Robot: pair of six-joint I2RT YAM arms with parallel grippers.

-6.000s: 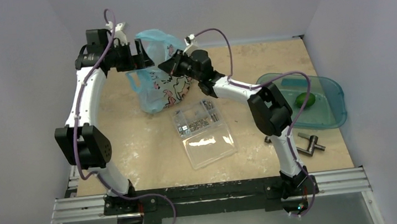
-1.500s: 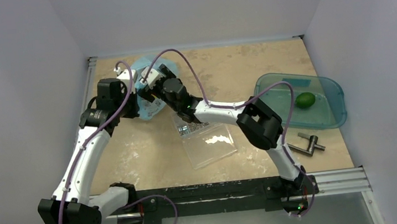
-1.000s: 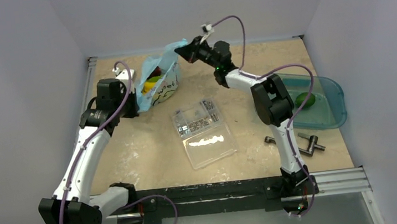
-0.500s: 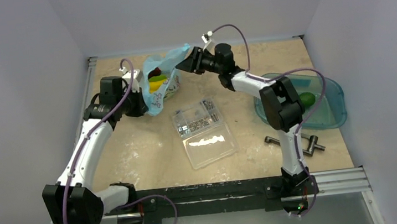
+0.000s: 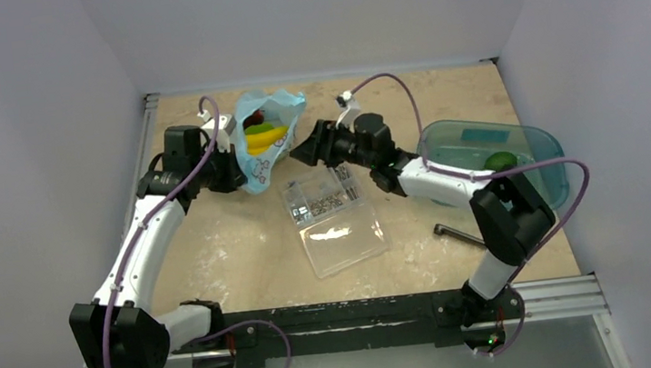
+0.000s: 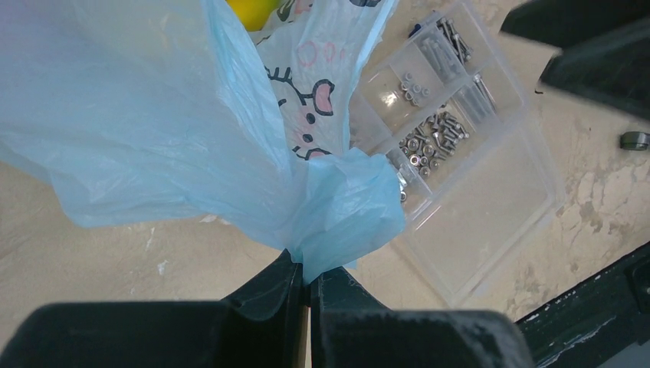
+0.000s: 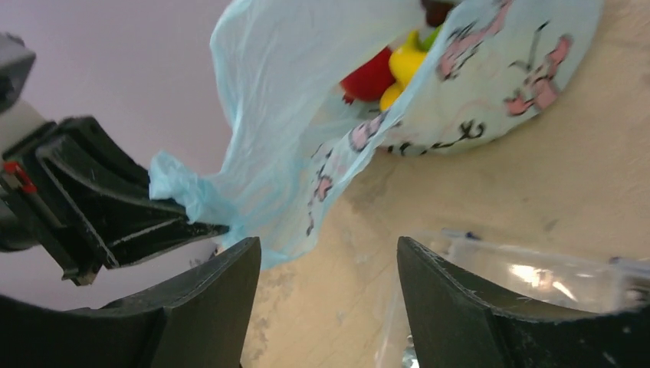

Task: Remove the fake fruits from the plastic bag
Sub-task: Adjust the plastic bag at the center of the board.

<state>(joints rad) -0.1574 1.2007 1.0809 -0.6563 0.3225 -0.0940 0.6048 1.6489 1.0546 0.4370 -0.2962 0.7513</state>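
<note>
The light-blue plastic bag (image 5: 271,149) lies on the table at the back left with its mouth gaping upward. Fake fruits show inside it: a yellow banana (image 5: 268,136), a green one (image 5: 257,127) and a dark red one (image 5: 253,117). My left gripper (image 5: 237,173) is shut on a bunched corner of the bag (image 6: 337,207), its tips (image 6: 308,280) pinching the plastic. My right gripper (image 5: 301,151) hovers open just right of the bag, with nothing between its fingers (image 7: 329,253). The right wrist view shows the bag (image 7: 306,130) with a red fruit (image 7: 372,77) and a yellow one (image 7: 406,65) in its mouth.
A clear plastic box (image 5: 334,215) of screws and nuts lies in the middle, right beside my right gripper. A teal tray (image 5: 542,193) at the right holds a green lime (image 5: 502,161). A metal tool (image 5: 459,234) lies near the right arm.
My right gripper has let go of the bag's upper edge, opened, and swung down toward the clear box. The bag's mouth has sagged lower. The left gripper has closed on the bag.
</note>
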